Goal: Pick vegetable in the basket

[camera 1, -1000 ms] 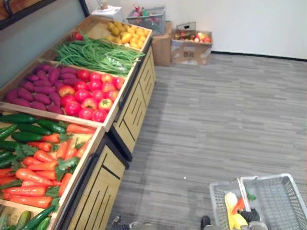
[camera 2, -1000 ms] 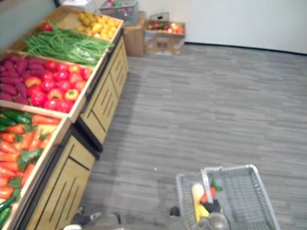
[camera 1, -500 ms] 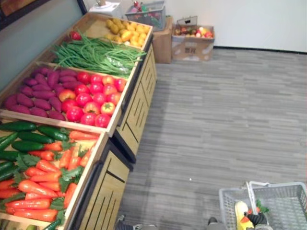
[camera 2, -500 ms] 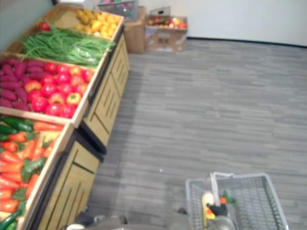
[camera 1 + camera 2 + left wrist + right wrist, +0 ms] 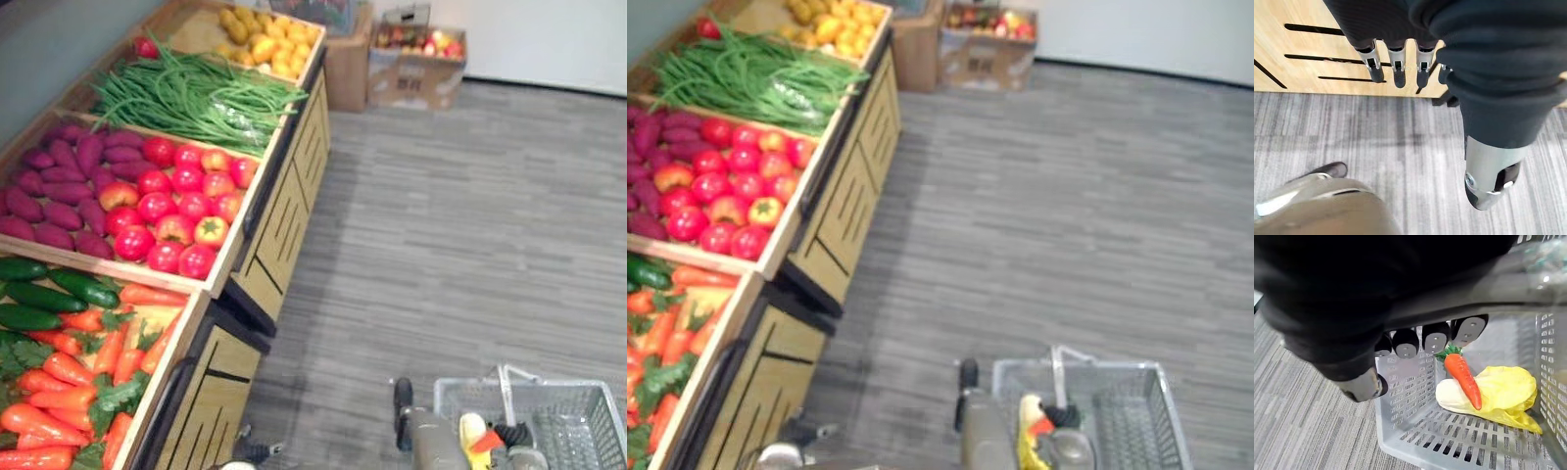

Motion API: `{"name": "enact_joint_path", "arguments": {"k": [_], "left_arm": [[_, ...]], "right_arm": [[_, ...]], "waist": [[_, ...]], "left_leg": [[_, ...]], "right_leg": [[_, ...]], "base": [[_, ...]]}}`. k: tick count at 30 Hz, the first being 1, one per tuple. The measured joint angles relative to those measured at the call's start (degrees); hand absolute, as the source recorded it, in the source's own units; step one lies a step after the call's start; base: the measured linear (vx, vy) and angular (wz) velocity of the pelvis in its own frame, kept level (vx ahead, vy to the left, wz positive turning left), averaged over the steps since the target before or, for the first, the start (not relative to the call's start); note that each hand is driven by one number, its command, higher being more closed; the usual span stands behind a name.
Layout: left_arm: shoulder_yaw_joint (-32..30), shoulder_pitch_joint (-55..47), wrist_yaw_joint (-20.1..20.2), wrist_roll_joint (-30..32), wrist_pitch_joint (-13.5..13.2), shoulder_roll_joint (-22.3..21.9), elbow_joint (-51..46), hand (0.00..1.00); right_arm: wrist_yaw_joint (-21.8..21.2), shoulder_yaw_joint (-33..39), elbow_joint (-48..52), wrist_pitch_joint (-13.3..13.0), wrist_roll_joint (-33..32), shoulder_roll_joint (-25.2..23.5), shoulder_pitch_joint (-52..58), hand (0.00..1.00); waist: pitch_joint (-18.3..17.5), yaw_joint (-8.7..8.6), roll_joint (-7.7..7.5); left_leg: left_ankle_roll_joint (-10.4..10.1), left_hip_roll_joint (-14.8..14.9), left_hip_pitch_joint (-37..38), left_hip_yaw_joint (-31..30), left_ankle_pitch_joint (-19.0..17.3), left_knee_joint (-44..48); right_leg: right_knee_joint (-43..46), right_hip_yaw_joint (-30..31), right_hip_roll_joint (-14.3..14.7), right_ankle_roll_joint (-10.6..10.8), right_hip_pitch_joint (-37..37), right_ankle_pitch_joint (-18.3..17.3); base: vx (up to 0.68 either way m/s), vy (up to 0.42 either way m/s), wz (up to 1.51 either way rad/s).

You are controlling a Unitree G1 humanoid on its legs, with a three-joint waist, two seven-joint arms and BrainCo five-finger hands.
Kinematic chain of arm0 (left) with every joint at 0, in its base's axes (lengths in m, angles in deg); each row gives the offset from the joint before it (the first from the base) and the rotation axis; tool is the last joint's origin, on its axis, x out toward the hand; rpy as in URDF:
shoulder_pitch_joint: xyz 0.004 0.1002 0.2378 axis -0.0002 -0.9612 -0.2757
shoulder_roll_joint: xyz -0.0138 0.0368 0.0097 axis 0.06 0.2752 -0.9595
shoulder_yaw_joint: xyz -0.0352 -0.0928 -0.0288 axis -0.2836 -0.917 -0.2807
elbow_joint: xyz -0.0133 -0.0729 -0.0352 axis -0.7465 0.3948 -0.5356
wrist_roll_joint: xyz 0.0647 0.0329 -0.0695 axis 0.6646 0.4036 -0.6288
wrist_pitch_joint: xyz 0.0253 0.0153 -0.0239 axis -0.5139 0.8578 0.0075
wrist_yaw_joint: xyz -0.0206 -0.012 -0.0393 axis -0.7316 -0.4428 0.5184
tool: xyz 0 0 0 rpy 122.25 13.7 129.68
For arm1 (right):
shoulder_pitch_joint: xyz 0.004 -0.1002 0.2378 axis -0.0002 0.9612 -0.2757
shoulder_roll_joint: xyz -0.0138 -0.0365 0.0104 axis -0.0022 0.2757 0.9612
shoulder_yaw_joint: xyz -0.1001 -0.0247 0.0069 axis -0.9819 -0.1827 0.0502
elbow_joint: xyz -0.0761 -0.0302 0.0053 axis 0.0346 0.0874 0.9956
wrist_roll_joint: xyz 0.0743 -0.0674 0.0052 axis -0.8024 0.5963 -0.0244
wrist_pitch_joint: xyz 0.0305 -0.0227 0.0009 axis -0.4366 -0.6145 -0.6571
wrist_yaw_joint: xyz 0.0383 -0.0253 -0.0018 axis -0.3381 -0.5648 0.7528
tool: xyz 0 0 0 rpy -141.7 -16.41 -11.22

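My right hand (image 5: 1436, 339) has its fingers curled round the grey handle (image 5: 1508, 289) of the basket (image 5: 1415, 396), which sits low on my right over the grey floor (image 5: 470, 245). Inside the basket an orange carrot (image 5: 1462, 379) lies across a pale yellow leafy vegetable (image 5: 1503, 394), touching it, both on the mesh bottom.

My left hand (image 5: 1399, 72) hangs with its fingers straight and relaxed, holding nothing, in front of the slotted wooden front (image 5: 1303, 49) of the display stand (image 5: 284, 215).

On the stand to my left, the crates hold carrots (image 5: 59, 392) beside cucumbers (image 5: 59, 289), then red tomatoes (image 5: 176, 206) beside purple sweet potatoes (image 5: 59, 186), then green beans (image 5: 196, 98).
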Motion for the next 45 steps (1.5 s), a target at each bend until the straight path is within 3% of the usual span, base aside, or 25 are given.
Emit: {"name": "enact_joint_path", "arguments": {"k": [5, 7, 8, 10, 12, 13, 16, 18, 19, 21, 23, 26, 30, 33, 37, 39, 41, 42, 45], "left_arm": [[-0.01, 0.49, -0.51, -0.03, 0.04, -0.53, -1.03, 0.0], [-0.68, 0.44, -1.14, -0.51, 0.04, -0.63, -1.44, 0.0], [-0.86, 0.3, -1.17, -0.51, 0.01, -0.6, -1.48, 0.0], [-1.27, 0.12, -1.22, -0.53, 0.02, -0.59, -1.45, 0.0], [-2.32, -0.01, -1.41, -0.54, 0.01, -0.87, -1.54, 0.0], [-2.8, -0.09, -1.68, -0.54, -0.02, -1.22, -1.63, 0.0], [-3.16, -0.52, -2.03, -0.55, 0.0, -1.32, -1.6, 0.0], [-3.36, -0.71, -2.15, -0.54, 0.0, -1.45, -1.56, 0.0], [-3.66, -1.33, -2.18, -0.51, 0.01, -1.96, -1.41, 0.0], [-3.81, -2.18, -2.14, -0.46, 0.02, -2.57, -1.11, 0.0], [-3.16, -2.92, -2.08, -0.31, 0.03, -1.52, -0.72, 0.0], [-1.97, -3.41, -1.83, 0.04, 0.06, 0.12, 0.3, 0.0], [-0.81, -3.37, -1.42, 0.17, 0.11, 0.78, 1.02, 0.0], [1.71, -3.39, -1.16, 0.72, 0.09, 2.05, 1.06, 0.0], [2.4, -3.35, -1.02, 1.12, 0.05, 2.11, 1.27, 0.0], [2.5, -3.22, -0.89, 0.32, 0.05, 2.06, 1.28, 0.0], [2.38, -3.52, -0.53, -0.62, 0.02, 2.9, 1.32, 0.0], [2.32, -3.63, -0.17, -0.78, 0.07, 3.14, 1.56, 0.0], [0.09, -3.61, 1.03, -4.17, 0.03, 1.54, 2.55, 0.0]], "right_arm": [[-0.08, -0.55, 0.08, -0.09, 0.01, -0.52, 1.41, 1.0], [-0.07, -0.67, 0.1, -0.17, -0.01, -0.5, 1.8, 1.0], [-0.07, -0.74, 0.11, -0.2, -0.01, -0.43, 1.9, 1.0], [0.02, -0.35, 0.12, -0.19, -0.02, -0.2, 2.09, 1.0], [0.05, -0.27, 0.17, -0.18, -0.07, -0.2, 2.37, 1.0], [0.07, -0.21, 0.11, -0.2, -0.17, 0.08, 2.28, 1.0], [0.04, 0.32, 0.1, -0.2, -0.15, -0.45, 1.99, 1.0], [0.08, 1.22, 0.53, -0.2, -0.14, -1.03, 2.62, 1.0], [0.22, 1.48, 1.39, -0.24, -0.16, -1.2, 3.98, 1.0], [0.32, 1.76, 1.46, -0.28, -0.18, -0.86, 4.63, 1.0], [0.65, 1.88, 1.15, -0.31, -0.62, -2.1, 5.91, 1.0], [0.11, 1.81, 0.3, -0.3, -1.06, -3.22, 6.02, 1.0], [0.06, 3.03, -1.01, -0.28, -1.05, -3.06, 5.07, 1.0], [0.12, 3.06, -0.98, -0.26, -1.15, -3.49, 4.0, 1.0], [0.17, 3.13, -1.08, -0.25, -1.32, -3.81, 4.15, 1.0], [0.05, 3.54, -1.2, -0.18, -1.35, -3.96, 4.36, 1.0], [-0.05, 3.7, -1.98, -0.02, -1.74, -4.51, 5.3, 1.0], [-0.07, 3.92, -2.82, 0.0, -1.81, -4.72, 5.29, 1.0], [-0.37, 4.05, -4.66, 0.08, -1.77, -4.02, 5.22, 1.0]], "waist": [[-0.33, -0.13, -0.38], [-0.45, 0.06, -0.69], [-0.5, 0.18, -0.9], [-0.46, 0.35, -1.17], [-0.49, 0.59, -1.31], [-0.63, 1.68, -1.37], [-1.09, 2.39, -1.63], [-1.57, 2.47, -1.58], [-2.79, 2.43, -1.24], [-3.77, 2.56, -0.32], [-6.08, 2.26, -2.58], [-7.8, 2.4, -4.98], [-7.48, 2.9, -5.69], [-6.19, 2.48, -5.62], [-6.13, 1.5, -5.28], [-5.9, 1.5, -4.89], [-6.86, 1.52, -6.39], [-7.15, 1.45, -6.79], [-8.03, 1.45, -4.4]], "left_leg": [[-2.28, 1.41, -4.91, -6.66, 9.42, 12.52], [-2.79, 1.29, -9.87, -8.76, 18.8, 23.47], [-2.39, 1.46, -11.0, -8.67, 21.46, 26.6], [-2.35, 2.01, -15.57, -5.79, 18.39, 37.98], [-1.6, 0.03, -17.74, -4.51, 13.77, 40.66], [-1.24, -2.95, -19.73, -3.94, 9.53, 38.77], [1.72, -4.64, -20.22, -1.13, 6.84, 24.07], [2.77, -4.63, -19.21, -0.75, 7.77, 11.73], [4.1, -4.49, -18.14, -0.93, 11.4, 3.27], [4.01, -4.35, -16.2, -1.13, 14.52, -0.87], [5.4, -7.42, -14.11, 0.21, 15.39, -5.51], [6.62, -9.97, -12.06, 2.21, 16.28, -10.17], [7.78, -11.19, -10.09, 5.49, 15.12, -11.01], [7.57, -10.53, -8.01, 7.41, 14.07, -11.2], [7.44, -9.48, -7.19, 7.42, 14.22, -12.51], [6.81, -8.87, -7.16, 7.36, 14.37, -12.84], [5.1, -8.68, -7.23, 6.89, 14.48, -12.75], [4.78, -8.41, -7.16, 6.51, 14.83, -12.79], [3.17, -4.73, -7.01, 6.39, 15.83, -13.57]], "right_leg": [[2.07, -3.06, 0.75, -2.92, 4.41, -5.21], [1.62, -3.93, 0.67, -4.21, 7.87, -7.27], [0.89, -4.0, 0.69, -4.51, 8.81, -7.72], [-1.69, -3.76, 1.24, -5.33, 13.4, -8.27], [-3.39, -3.27, 1.35, -5.38, 16.33, -8.29], [-4.31, -2.11, 1.28, -5.31, 17.7, -8.24], [-5.34, -0.51, 1.28, -5.05, 19.14, -8.09], [-6.03, -0.42, 1.09, -4.05, 20.0, -8.28], [-5.79, -0.37, 0.91, -2.5, 19.71, -9.17], [-4.34, 0.22, 1.02, -0.77, 19.68, -10.68], [-4.32, 1.65, -2.04, 0.89, 19.49, -11.1], [-6.22, 3.81, -3.8, 2.4, 19.08, -10.2], [-4.35, 7.04, -4.84, 2.92, 18.29, -9.86], [4.6, 8.69, -4.24, 3.23, 15.06, -9.68], [6.45, 8.75, -4.11, 3.71, 13.58, -9.33], [6.63, 8.72, -4.24, 1.79, 12.65, -10.95], [-0.49, 8.63, -5.71, 4.28, 13.59, -8.42], [-1.6, 8.56, -5.44, 4.88, 14.61, -9.22], [-6.08, 7.13, -1.67, 3.67, 16.82, -8.69]], "base": [[0.27, -0.231, 0.26], [0.29, -0.218, 0.17], [0.24, -0.144, 0.05], [0.26, -0.131, -0.04], [0.19, -0.058, -0.19], [0.15, -0.017, -0.38], [0.14, 0.062, -0.38], [0.13, 0.143, -0.12], [0.08, 0.133, 0.0], [0.1, 0.204, -0.05], [0.13, 0.256, -0.08], [0.12, 0.212, -0.24], [0.08, 0.112, -0.4], [0.02, 0.037, -0.42], [0.06, -0.026, -0.04], [0.06, -0.086, 0.01], [0.1, -0.166, 0.15], [0.16, -0.279, 0.08], [0.12, -0.232, -0.01]]}}
